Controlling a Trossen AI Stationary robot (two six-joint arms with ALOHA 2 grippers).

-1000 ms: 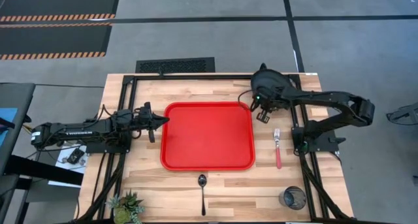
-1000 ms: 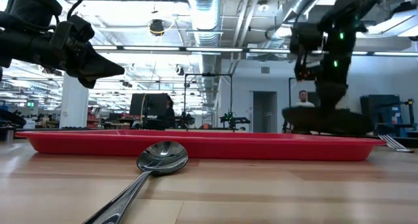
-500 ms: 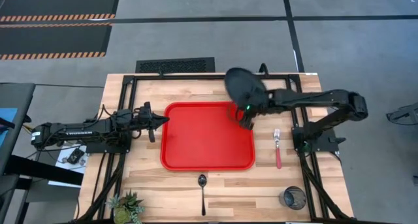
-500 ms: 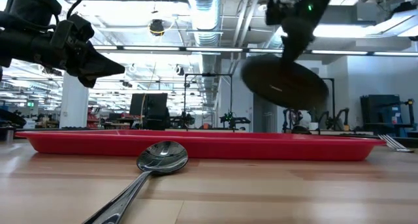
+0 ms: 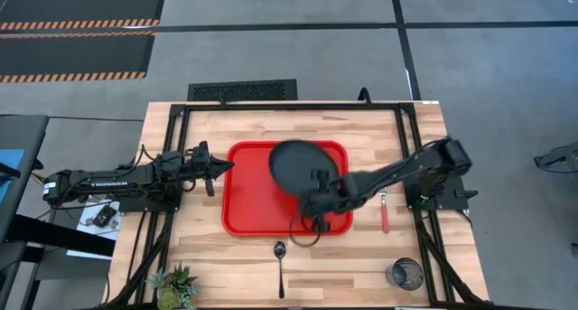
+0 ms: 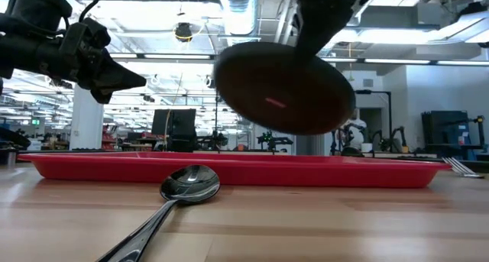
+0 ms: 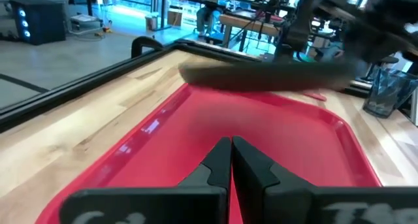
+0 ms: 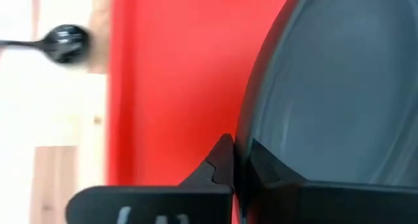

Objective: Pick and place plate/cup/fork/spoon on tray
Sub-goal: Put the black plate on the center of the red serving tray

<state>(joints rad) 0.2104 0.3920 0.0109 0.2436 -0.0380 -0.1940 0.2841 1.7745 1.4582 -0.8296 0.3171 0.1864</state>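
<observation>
Right jaws: right gripper pinched on the rim of the plate, one finger on each face of the rim; plate carried in the air, clear of everything below.
Left jaws: left gripper closed with nothing in it, hovering at the left edge of the tray; this arm waits.
Plate position: above the tray's far-right part, tilted in the low view, not yet touching the red surface.
Step in hand: transport of the plate, first of four items; judged near the end of the carry, release not yet made.
Next move calls for: levelling the plate, lowering until it bears on the tray floor, then parting the jaws and backing off along the rim line so the plate is not dragged. Best set toward one side so room is left for the other pieces.
Risk: a rim pinch on a wide plate gives little hold against tipping; a fast drop could let it swing or clatter.
Others: spoon on the counter just beside the tray's near edge; fork on the counter right of the tray; cup near the counter's near-right corner. All three untouched.
Change from earlier: half a second ago the plate hung over the tray's far-right corner, partly beyond it; now it sits over the tray and nearer the low camera. Left arm unchanged.
</observation>
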